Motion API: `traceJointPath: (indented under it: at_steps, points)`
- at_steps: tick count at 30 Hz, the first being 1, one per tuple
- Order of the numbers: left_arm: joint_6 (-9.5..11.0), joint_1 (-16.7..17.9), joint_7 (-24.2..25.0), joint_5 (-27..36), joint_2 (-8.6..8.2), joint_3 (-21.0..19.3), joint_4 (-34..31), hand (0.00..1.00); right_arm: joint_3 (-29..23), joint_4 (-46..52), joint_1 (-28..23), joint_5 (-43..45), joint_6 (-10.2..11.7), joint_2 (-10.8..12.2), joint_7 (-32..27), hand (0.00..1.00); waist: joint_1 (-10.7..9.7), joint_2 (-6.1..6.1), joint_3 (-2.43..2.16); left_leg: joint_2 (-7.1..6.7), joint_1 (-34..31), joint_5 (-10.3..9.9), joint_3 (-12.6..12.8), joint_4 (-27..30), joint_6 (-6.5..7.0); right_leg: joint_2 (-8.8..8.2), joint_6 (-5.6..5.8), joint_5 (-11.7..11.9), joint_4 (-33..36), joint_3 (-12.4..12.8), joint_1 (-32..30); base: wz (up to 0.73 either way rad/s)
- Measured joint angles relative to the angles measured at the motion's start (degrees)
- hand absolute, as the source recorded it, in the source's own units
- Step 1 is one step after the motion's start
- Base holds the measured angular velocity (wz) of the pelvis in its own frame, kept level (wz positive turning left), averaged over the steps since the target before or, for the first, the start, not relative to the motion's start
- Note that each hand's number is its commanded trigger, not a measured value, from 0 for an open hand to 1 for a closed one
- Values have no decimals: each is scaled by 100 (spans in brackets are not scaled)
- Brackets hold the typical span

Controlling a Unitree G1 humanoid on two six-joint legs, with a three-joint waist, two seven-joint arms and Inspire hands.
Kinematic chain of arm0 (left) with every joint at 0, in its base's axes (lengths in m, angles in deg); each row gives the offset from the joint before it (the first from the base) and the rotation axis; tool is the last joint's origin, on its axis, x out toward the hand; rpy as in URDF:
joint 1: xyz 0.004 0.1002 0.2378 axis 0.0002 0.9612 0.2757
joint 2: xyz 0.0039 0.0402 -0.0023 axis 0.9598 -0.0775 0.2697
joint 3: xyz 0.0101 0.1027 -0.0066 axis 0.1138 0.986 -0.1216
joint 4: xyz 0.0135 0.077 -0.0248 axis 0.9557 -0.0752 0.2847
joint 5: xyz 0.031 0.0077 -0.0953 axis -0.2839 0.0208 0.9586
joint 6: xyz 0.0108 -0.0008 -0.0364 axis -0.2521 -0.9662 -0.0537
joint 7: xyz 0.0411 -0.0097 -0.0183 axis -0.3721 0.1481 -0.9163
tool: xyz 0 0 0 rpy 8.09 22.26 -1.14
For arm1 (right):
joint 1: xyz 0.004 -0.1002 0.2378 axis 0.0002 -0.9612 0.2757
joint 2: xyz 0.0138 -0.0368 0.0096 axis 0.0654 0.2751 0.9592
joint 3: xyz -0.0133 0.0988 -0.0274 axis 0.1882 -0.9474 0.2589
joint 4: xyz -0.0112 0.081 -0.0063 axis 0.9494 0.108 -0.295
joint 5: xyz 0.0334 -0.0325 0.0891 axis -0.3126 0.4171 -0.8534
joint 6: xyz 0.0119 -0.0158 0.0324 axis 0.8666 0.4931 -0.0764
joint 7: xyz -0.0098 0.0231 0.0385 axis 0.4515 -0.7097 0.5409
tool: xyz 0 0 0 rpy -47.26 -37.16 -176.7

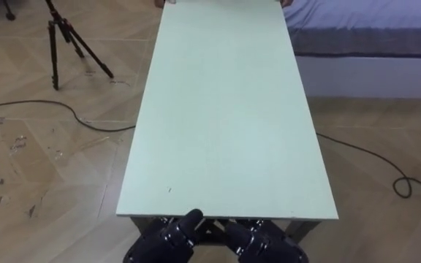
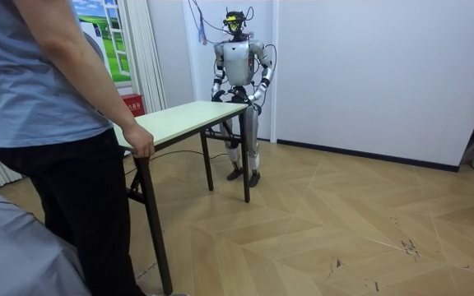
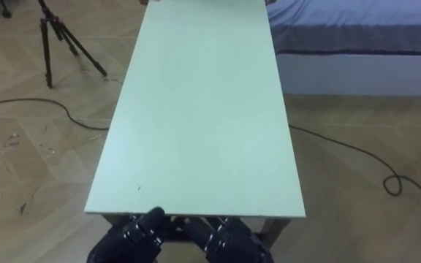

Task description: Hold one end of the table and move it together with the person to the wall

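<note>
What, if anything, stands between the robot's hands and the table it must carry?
Nothing visible: the left hand and right hand sit directly at the near edge of the table, partly beneath it.

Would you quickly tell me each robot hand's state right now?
Left robot hand: at the table edge, cannot be told.
Right robot hand: same, cannot be told.

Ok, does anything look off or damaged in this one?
The table looks level and undamaged. Only the floor stands out: pale scuffs and scrape marks mar the wood on the robot's left of the table.
</note>
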Motion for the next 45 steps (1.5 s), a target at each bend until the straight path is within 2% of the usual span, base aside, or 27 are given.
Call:
traceJointPath:
  at_steps: [3, 6, 10, 13, 21, 31, 34, 39, 41, 45]
  points:
    - [-12, -98, -4, 8, -37, -4, 175, 0, 3, -20, 0, -215, -76, 17, -77, 0, 8, 11, 9, -2, 101, 4, -1, -33, 4, 2, 0, 0, 0, -2, 87, 0]
    - [-10, -347, -49, 22, -72, -58, 503, 0, 6, -60, 0, -467, -79, 139, -198, 0, 133, 3, 15, 2, 164, 10, 10, -30, 0, 4, 0, 0, 0, 6, 138, -2]
    - [-12, -441, -279, 569, -263, -285, 670, 0, -18, -168, 1, -930, -92, 289, -429, 0, 140, -14, 24, -3, 285, 14, 14, -38, 3, -2, 0, 0, -9, 10, 262, 0]
    - [-105, -449, -362, 773, -290, -335, 671, 0, -102, -169, 26, -1201, -125, 374, -636, 0, 140, -9, 19, -4, 295, 16, 16, -29, 7, -2, -1, 1, -9, 1, 277, 0]
    - [-212, -455, -606, 786, -453, -436, 682, 0, -299, -168, 39, -1309, -124, 404, -886, 0, 142, 89, -43, -2, 315, 20, 14, -35, 10, -4, -2, 1, -12, 1, 298, 0]
    - [-211, -455, -967, 787, -506, -474, 671, 0, -486, -168, 35, -1498, -46, 559, -1192, 0, 124, 107, -45, -4, 419, 22, 21, -60, 6, 11, -6, 4, -93, -10, 422, 0]
    - [-215, -451, -1037, 781, -507, -474, 675, 0, -643, -168, 34, -1598, -20, 577, -1313, 0, 123, 137, -29, -5, 494, 21, 43, -91, 6, 12, -6, 4, -93, -2, 466, -4]
    - [-217, -451, -1147, 780, -521, -484, 674, 0, -887, -169, 17, -1740, 7, 643, -1429, 0, 108, 160, -38, -3, 510, 27, 47, -113, -3, 18, -6, 4, -94, 0, 472, 0]
    - [-218, -451, -1201, 776, -530, -491, 676, 0, -984, -169, 11, -1756, 110, 662, -1493, 0, 73, 171, -46, -3, 510, 27, 45, -115, -3, 18, -6, 4, -94, -3, 476, 0]
    - [-222, -421, -1217, 777, -638, -580, 676, 0, -1138, -168, 12, -1747, 122, 775, -1547, 0, -3, 176, -48, -4, 507, 27, 47, -117, -3, 18, -6, 4, -94, 2, 473, 0]
